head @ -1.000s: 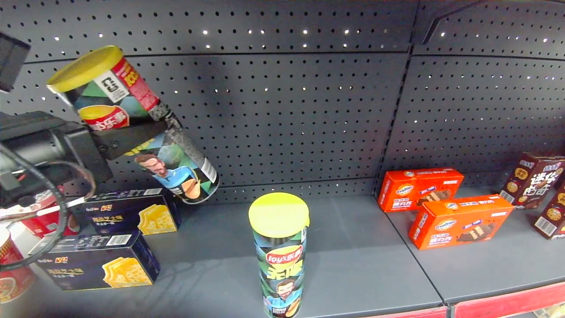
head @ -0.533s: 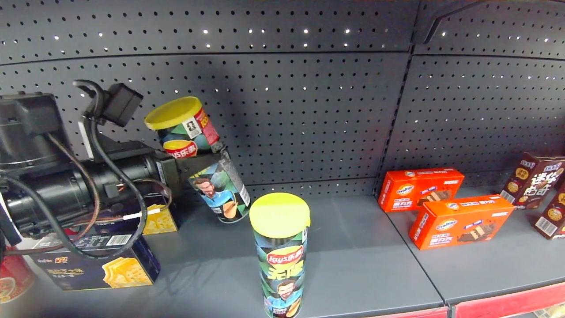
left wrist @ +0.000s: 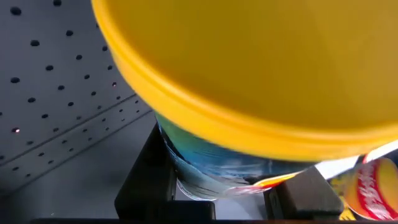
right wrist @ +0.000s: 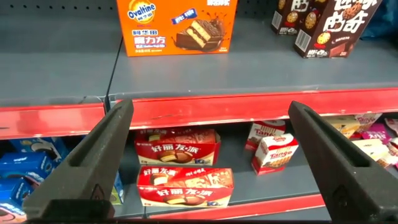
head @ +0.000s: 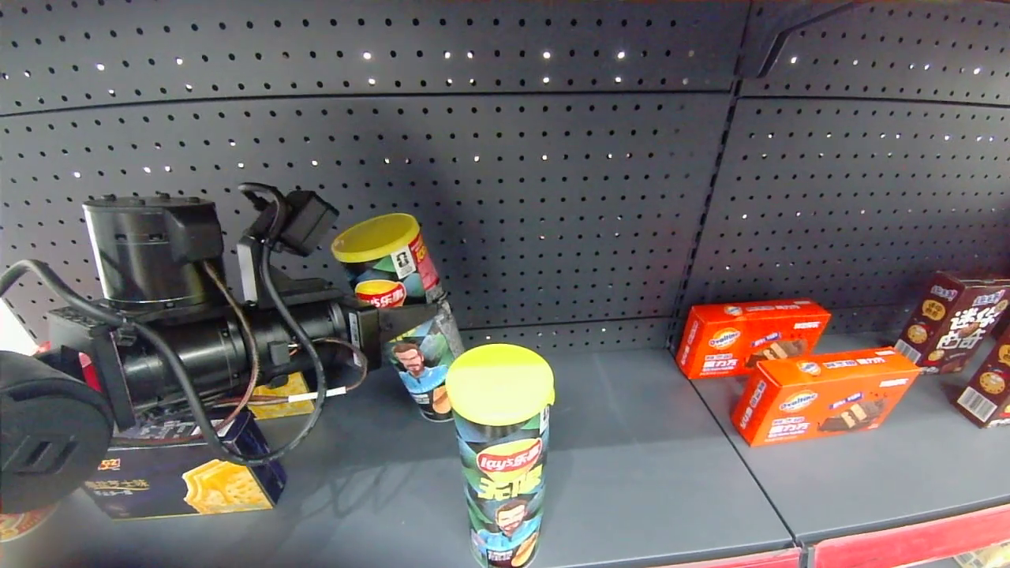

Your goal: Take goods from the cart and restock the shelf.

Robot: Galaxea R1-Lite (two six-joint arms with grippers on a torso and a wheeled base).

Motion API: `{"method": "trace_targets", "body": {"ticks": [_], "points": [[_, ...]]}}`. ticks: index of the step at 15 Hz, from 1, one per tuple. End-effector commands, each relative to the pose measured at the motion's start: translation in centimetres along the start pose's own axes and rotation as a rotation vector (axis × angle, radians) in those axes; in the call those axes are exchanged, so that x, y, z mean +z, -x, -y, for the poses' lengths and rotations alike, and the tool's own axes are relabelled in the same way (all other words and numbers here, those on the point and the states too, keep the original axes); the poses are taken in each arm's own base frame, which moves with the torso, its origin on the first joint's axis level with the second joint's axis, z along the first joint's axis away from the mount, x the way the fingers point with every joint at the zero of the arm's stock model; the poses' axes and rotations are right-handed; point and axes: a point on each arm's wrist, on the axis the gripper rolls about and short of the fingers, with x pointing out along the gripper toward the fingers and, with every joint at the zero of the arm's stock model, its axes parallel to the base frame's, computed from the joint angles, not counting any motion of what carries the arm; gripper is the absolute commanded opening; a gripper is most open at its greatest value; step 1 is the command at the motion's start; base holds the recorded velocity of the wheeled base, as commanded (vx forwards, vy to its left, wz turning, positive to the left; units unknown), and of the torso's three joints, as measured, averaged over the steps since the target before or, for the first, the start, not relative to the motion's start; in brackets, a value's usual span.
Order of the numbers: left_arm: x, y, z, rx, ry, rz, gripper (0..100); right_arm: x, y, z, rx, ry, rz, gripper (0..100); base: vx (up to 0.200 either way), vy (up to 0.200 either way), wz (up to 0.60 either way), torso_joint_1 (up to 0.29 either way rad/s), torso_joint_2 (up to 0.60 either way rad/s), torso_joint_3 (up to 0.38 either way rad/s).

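A yellow-lidded chip can (head: 499, 457) stands upright at the shelf's (head: 647, 473) front edge. Just behind it, toward the back edge, the left gripper (head: 410, 319) is clamped on a slightly tilted second can (head: 390, 260). The right gripper (right wrist: 209, 109) has its fingers spread wide.

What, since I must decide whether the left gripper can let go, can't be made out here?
- Head view: whether the held can rests on the shelf; the front can covers part of its base.
- Left wrist view: the held can's lower body, hidden under its own yellow lid.
- Head view: the rear navy box, mostly behind the left arm.
- Head view: the brown boxes, cut off by the right edge.
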Motion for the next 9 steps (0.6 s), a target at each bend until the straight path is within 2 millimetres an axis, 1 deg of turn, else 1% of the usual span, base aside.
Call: {"method": "trace_targets", "body": {"ticks": [1,3,6,9], "points": [[-0.1,-0.7,0.5,-0.021,-0.003,-0.009,0,0.0,0.0,0.0,0.000,0.002,-0.001,100,0.000,0.000,0.00,0.000,0.00,0.000],[-0.4,-1.0,0.6,-0.007,-0.001,-0.031,0,0.0,0.0,0.0,0.000,0.002,-0.001,100,0.000,0.000,0.00,0.000,0.00,0.000],[-1.2,-2.1,0.3,0.022,-0.021,-0.070,0,0.0,0.0,0.0,0.000,0.003,-0.001,100,0.000,0.000,0.00,0.000,0.00,0.000],[-0.8,-2.8,0.2,0.018,-0.028,-0.060,0,0.0,0.0,0.0,0.000,0.005,-0.001,100,0.000,0.000,0.00,0.000,0.00,0.000]]}}
